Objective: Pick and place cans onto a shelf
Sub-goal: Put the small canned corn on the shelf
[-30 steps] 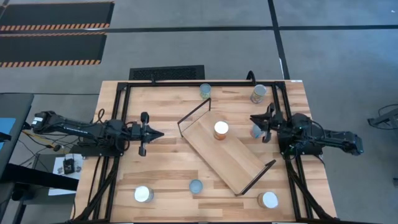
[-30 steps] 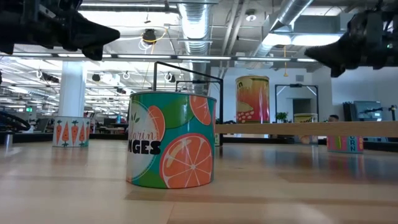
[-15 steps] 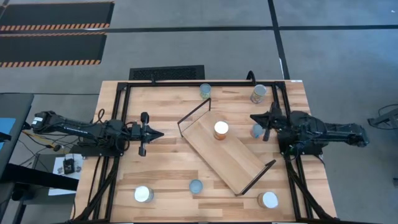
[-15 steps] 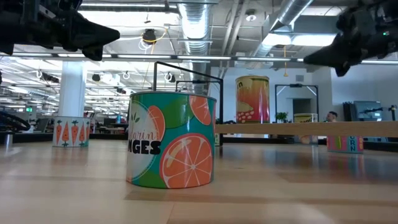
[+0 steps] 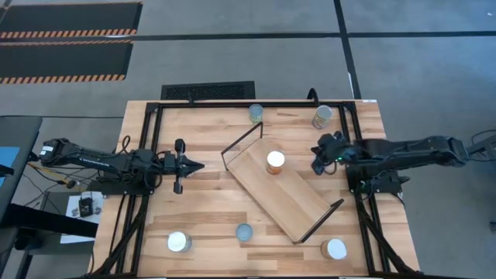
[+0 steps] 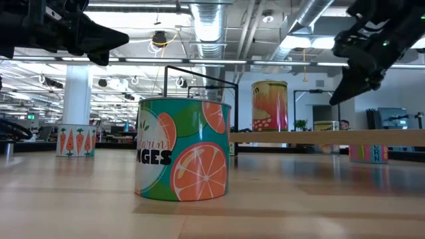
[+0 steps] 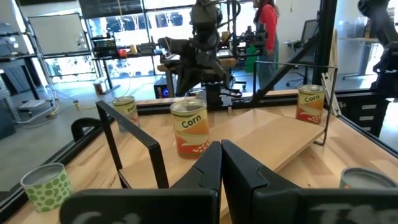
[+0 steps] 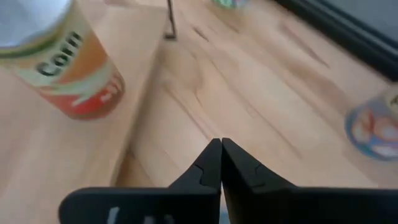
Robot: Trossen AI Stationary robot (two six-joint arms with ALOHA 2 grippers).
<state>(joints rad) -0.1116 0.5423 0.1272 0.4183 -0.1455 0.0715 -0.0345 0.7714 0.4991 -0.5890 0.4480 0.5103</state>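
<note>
The pale-wood shelf (image 5: 291, 198) lies slantwise at mid table, with black wire frames at both short ends. One orange "Corn" can (image 5: 275, 161) stands upright on it; it also shows in the right wrist view (image 8: 59, 62) and the left wrist view (image 7: 189, 127). My right gripper (image 5: 316, 163) is shut and tipped downward. It hangs above the bare table just right of the shelf's long edge, beside a pale-blue-topped can (image 8: 373, 130). My left gripper (image 5: 198, 166) is shut, level, left of the shelf. Both are empty.
Other cans stand on the tabletop: two at the far edge (image 5: 256, 113) (image 5: 322, 116) and three near the front (image 5: 179, 242) (image 5: 244, 232) (image 5: 335, 249). A black frame (image 5: 232, 103) borders the table. The shelf's near half is bare.
My right gripper has moved down, staying near the shelf's edge, and tipped its fingers from level to pointing down. It now stands over the spot beside the pale-blue-topped can. No can has moved.
</note>
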